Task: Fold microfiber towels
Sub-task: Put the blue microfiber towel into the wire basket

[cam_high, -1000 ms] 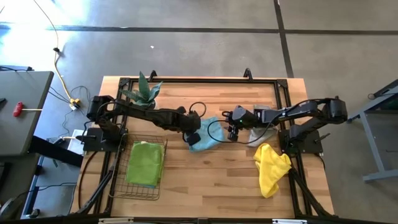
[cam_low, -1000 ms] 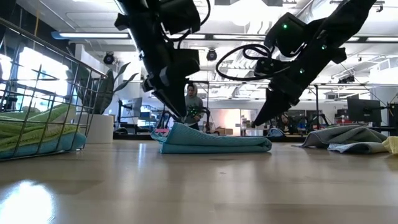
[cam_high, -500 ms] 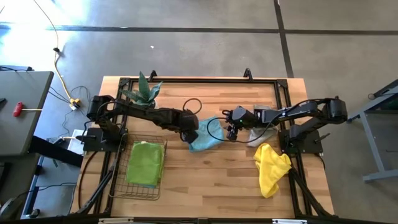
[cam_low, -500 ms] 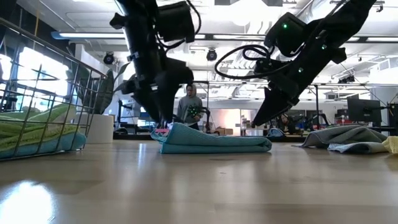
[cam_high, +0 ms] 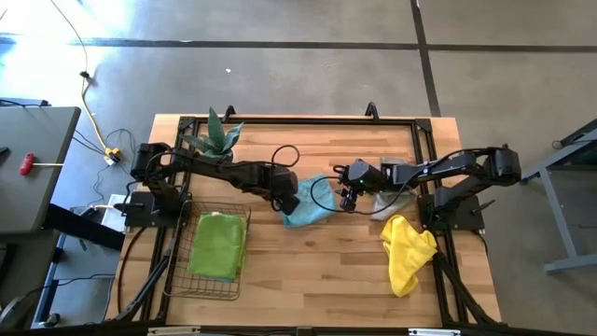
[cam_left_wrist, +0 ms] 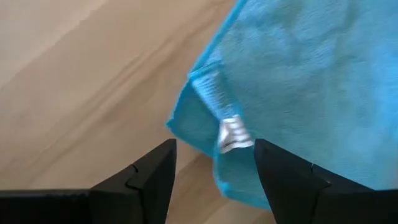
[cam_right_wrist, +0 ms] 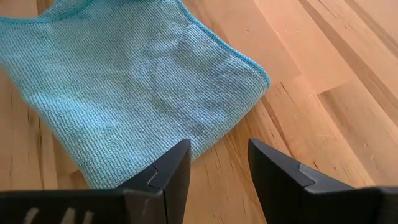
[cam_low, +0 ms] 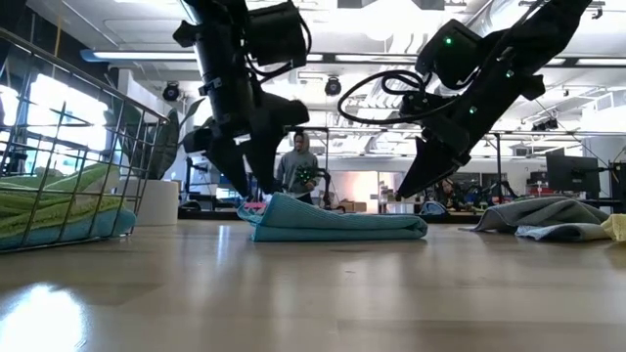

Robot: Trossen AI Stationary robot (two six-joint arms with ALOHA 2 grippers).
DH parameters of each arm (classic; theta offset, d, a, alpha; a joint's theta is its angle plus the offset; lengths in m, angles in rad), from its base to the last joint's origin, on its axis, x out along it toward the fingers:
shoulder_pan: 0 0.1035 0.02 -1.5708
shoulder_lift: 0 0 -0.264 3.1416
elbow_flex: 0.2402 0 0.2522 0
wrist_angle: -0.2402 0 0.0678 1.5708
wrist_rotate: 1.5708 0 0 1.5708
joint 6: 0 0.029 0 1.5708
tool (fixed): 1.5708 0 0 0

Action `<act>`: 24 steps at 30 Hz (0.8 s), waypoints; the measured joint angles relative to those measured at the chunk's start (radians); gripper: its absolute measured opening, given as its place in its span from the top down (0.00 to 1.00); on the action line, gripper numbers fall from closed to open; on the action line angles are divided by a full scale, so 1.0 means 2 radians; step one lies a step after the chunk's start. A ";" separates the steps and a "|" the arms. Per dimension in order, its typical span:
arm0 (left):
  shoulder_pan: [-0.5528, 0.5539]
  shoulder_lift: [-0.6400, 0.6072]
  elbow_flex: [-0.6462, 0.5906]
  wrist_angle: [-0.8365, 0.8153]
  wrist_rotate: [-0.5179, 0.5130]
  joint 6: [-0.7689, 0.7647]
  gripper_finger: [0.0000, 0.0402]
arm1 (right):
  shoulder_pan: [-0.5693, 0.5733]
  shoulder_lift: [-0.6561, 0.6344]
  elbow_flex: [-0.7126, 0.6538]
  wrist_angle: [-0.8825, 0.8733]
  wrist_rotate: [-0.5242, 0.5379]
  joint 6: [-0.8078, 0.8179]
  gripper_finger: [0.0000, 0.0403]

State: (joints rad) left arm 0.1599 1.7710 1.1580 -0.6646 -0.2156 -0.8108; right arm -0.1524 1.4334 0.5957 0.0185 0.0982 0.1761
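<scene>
A teal microfiber towel [cam_high: 310, 205] lies folded flat on the wooden table's middle [cam_low: 342, 223]. My left gripper [cam_high: 288, 202] stands open, pointing steeply down over the towel's left end. In the left wrist view its fingers [cam_left_wrist: 214, 177] stand on either side of a corner with a white tag [cam_left_wrist: 233, 134], apart from it. My right gripper [cam_high: 349, 200] hangs open just past the towel's right edge [cam_right_wrist: 214, 168], slanting down, with bare wood between its fingers. A yellow towel [cam_high: 408, 252] lies crumpled at the right, and a grey one [cam_high: 390, 201] lies under the right arm.
A dark wire basket [cam_high: 191, 275] at the near left holds a folded green towel [cam_high: 217, 245]. A potted plant [cam_high: 216, 138] stands at the far left. Bare wood stretches along the near edge. A person stands in the room behind the table [cam_low: 296, 161].
My left gripper has opened and moved down a little toward the teal towel's left end, and its wrist has rolled. The towel stays folded flat where it was.
</scene>
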 joint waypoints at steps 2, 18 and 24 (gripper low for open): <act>0.005 0.000 0.000 -0.008 -0.001 -0.005 0.48 | 0.000 0.000 0.000 0.000 0.000 0.000 0.62; 0.048 0.000 -0.002 0.027 0.084 -0.074 0.26 | 0.000 0.000 0.000 0.000 0.000 0.000 0.62; 0.049 0.000 -0.042 0.064 0.081 -0.107 0.26 | 0.000 0.000 0.000 0.000 0.000 0.000 0.62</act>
State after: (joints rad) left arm 0.2577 1.7706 1.0746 -0.5366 -0.0538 -1.0250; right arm -0.1524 1.4334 0.5957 0.0185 0.0982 0.1757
